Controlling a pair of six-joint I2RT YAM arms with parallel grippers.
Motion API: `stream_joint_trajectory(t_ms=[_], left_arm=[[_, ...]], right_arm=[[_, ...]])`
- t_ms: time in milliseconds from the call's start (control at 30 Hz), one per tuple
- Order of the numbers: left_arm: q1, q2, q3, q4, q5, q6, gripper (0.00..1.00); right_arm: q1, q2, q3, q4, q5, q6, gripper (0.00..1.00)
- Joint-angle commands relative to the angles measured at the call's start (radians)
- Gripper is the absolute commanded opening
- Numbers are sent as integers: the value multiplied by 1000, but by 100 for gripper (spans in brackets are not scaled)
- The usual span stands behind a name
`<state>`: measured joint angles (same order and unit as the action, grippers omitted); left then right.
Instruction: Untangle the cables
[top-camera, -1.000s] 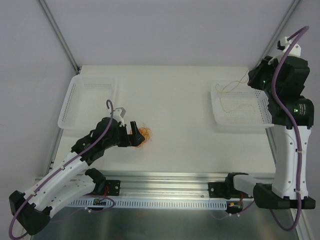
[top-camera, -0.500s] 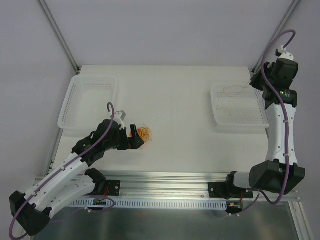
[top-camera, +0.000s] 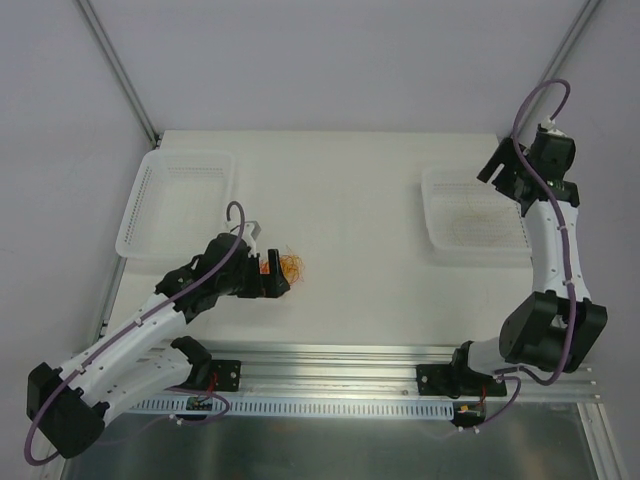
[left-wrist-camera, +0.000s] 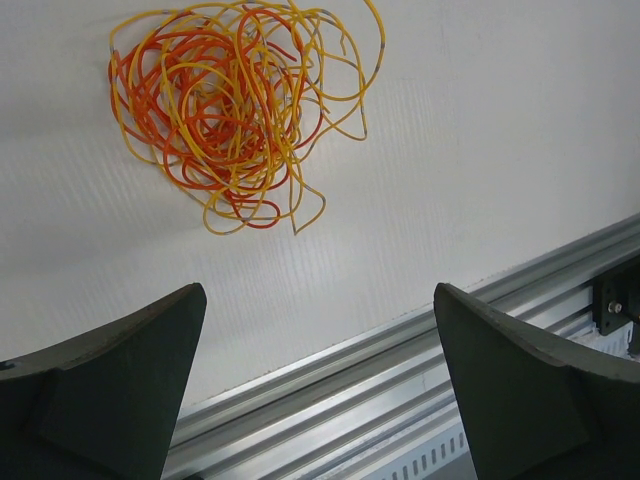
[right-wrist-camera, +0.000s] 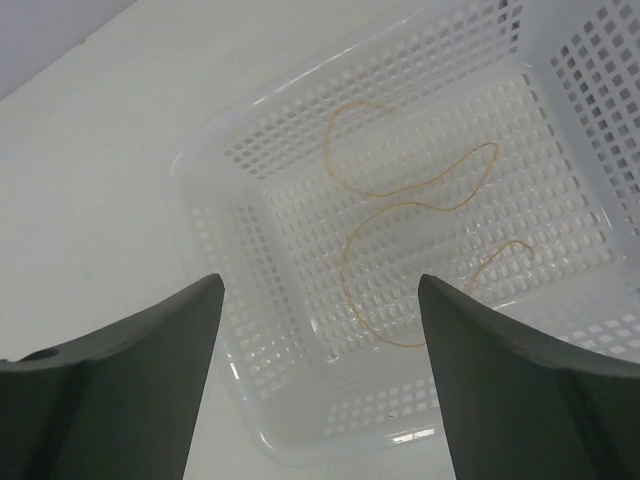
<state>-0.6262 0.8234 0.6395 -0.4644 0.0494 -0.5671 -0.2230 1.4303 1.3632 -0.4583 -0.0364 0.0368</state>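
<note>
Just beyond the spread left hand (left-wrist-camera: 318, 320) lie tangled cables (left-wrist-camera: 235, 110).

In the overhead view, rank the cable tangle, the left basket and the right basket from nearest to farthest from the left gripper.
1. The cable tangle, just right of the left gripper.
2. The left basket, behind it on the left.
3. The right basket, far over on the right side.
</note>
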Motion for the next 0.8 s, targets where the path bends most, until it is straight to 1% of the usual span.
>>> stream_joint_trajectory(t_ms=[0, 67, 100, 133, 167, 200, 233, 267, 300, 400, 433, 467, 500, 533, 667, 700, 767], left_arm=[[11, 42, 45, -3, -11, 47, 99], [11, 63, 52, -3, -23, 67, 99], [11, 88, 63, -3, -25, 72, 99], [13, 103, 69, -3, -29, 79, 99], [11, 117, 75, -2, -43, 96, 99], [11, 149, 89, -2, -43, 104, 99], [11, 166, 95, -2, -68, 122, 99], [11, 183, 103, 1, -89, 131, 99], [13, 221, 120, 3, -101, 139, 99], [13, 295, 150, 23, -141, 161, 98], [13, 315, 153, 32, -148, 167, 97], [16, 332, 157, 46, -151, 168, 97], [17, 367, 160, 68, -148, 168, 95], [19, 384, 161, 76, -143, 164, 93], [22, 447, 163, 101, -122, 135, 88], [22, 454, 157, 102, -117, 125, 88], [22, 448, 141, 107, -111, 99, 86]], right_arm=[[56, -103, 28, -2, -71, 14, 83], [117, -152, -18, 13, -139, 28, 84], [141, -168, -39, 24, -160, 32, 84], [201, -182, -59, 33, -174, 34, 84], [221, -197, -85, 52, -197, 40, 84], [270, -223, -132, 66, -209, 41, 84], [346, -237, -163, 78, -218, 49, 84], [385, -249, -192, 116, -243, 67, 84], [465, -267, -258, 141, -255, 80, 84], [578, -292, -357, 239, -272, 130, 84], [644, -307, -424, 274, -276, 144, 83], [680, -315, -464, 344, -269, 164, 83], [710, -318, -493, 380, -266, 181, 83], [765, -308, -541, 415, -266, 208, 82], [869, -240, -585, 573, -255, 267, 80], [895, -220, -584, 595, -255, 281, 77], [921, -164, -550, 650, -264, 298, 76]])
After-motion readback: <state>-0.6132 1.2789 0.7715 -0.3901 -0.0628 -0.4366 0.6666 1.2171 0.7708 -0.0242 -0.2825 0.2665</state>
